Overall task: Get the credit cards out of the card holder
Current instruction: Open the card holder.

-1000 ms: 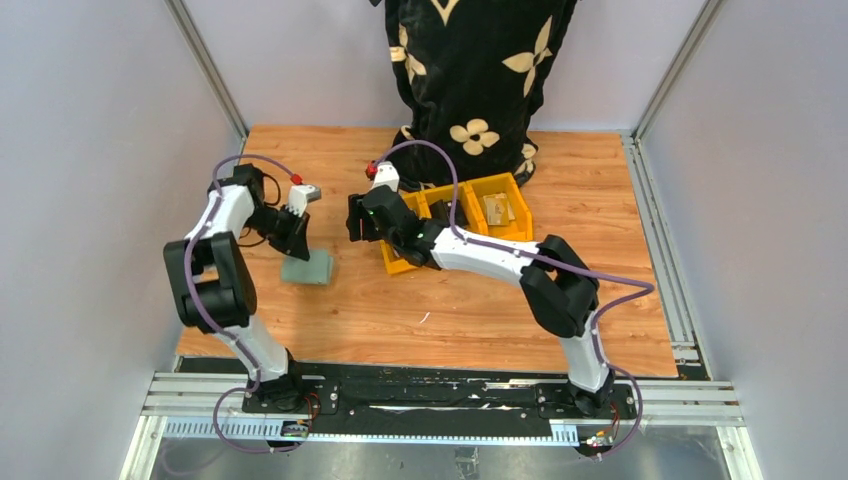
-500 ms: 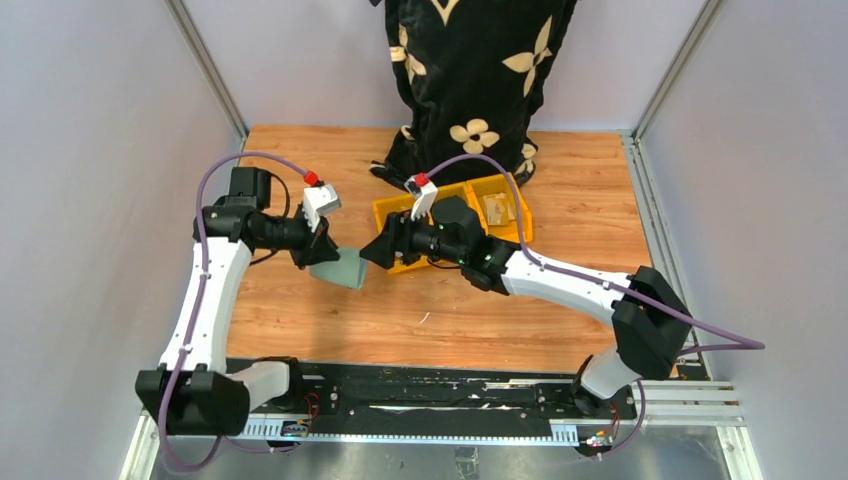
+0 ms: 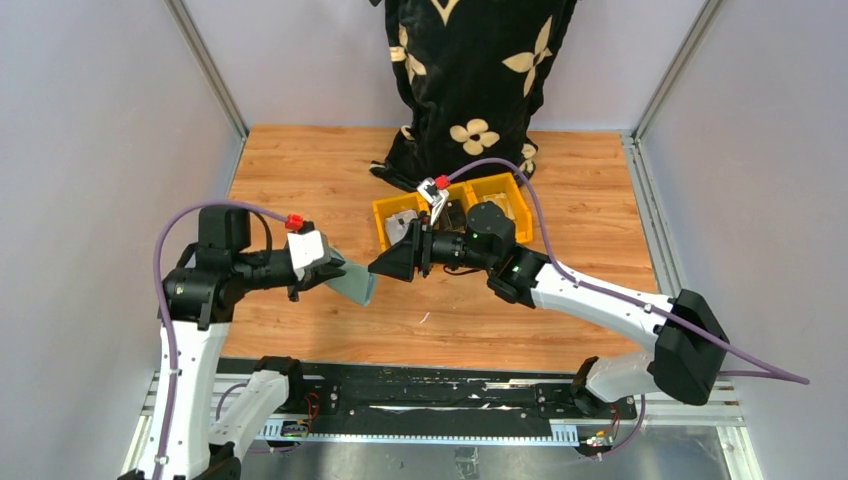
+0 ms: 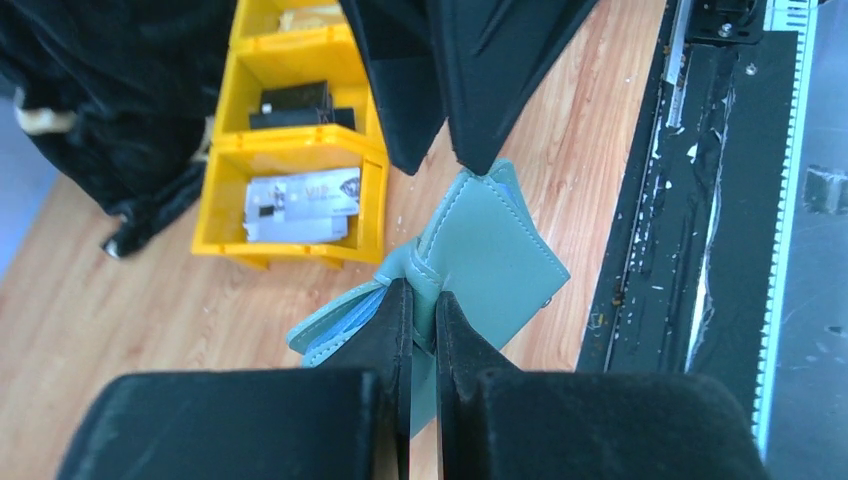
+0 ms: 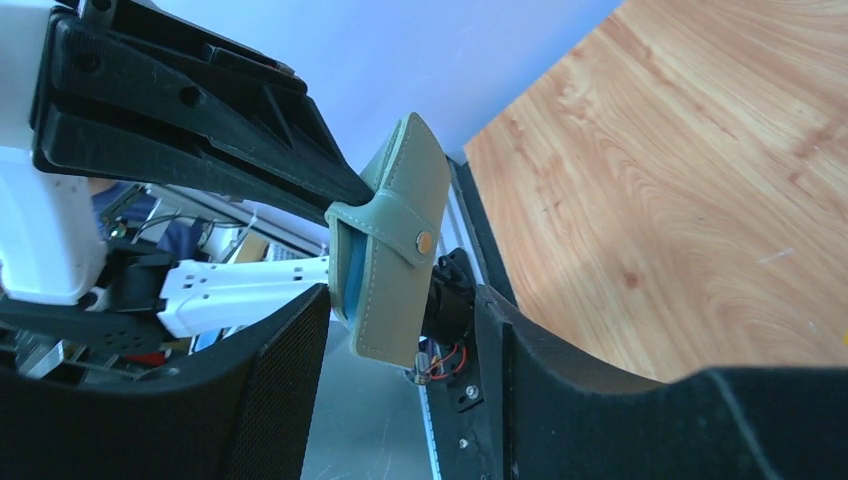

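The left pincer (image 4: pixel 422 290) is squeezed tight on the card holder (image 4: pixel 490 240), holding it up just in front of the partly open, empty right pincer (image 5: pixel 400 295), which should slide in gently and pinch only the credit cards tucked inside.

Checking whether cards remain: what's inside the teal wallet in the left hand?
Between the flaps of the flat teal folding wallet, pinched in the left hand, only a thin blue edge shows. The folded flaps cover the slots, so any cards are hidden.
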Robot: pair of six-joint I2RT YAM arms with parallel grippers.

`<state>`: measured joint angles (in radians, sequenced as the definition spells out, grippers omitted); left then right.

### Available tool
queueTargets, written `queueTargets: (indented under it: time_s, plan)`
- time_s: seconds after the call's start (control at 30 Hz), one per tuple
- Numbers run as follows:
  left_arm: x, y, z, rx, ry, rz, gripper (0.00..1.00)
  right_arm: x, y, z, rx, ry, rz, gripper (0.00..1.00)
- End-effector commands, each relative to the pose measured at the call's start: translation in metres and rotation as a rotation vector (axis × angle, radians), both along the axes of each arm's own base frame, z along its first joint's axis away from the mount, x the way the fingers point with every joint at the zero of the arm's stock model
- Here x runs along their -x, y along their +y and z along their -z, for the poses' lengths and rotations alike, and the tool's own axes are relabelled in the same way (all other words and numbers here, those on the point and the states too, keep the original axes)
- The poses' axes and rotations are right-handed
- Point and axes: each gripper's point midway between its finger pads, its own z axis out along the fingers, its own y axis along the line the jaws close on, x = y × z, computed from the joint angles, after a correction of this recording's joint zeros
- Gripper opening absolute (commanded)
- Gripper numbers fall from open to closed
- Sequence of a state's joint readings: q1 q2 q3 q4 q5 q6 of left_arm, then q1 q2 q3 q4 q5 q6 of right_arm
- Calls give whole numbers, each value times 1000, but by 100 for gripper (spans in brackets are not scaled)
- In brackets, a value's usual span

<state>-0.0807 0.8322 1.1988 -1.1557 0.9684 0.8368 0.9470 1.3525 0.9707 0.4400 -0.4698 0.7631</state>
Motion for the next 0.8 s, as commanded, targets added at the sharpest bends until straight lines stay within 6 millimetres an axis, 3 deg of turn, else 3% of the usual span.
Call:
queueTargets:
  time_s: [0.0,0.2,0.4,0.6,0.63,0.73,0.77]
  plan:
    - [19,-9,-18,18,-143,104,0,17,1,-18,-54,-12,-86,60]
    - [27,-6,-28,-25,-328,149,0,40,12,-29,-50,-72,-183,68]
    - [32,-5,-35,-41,-417,172,0,50,24,-34,-39,-123,-190,58]
    - [39,-8,-47,-24,-456,191,0,53,38,-27,19,-135,-181,40]
    - [39,-7,-47,-25,-464,193,0,53,40,-28,20,-135,-179,40]
    - [36,-5,-45,-48,-485,189,0,59,44,-30,21,-170,-206,65]
    - [36,-5,-44,-56,-493,189,0,60,44,-31,26,-194,-202,66]
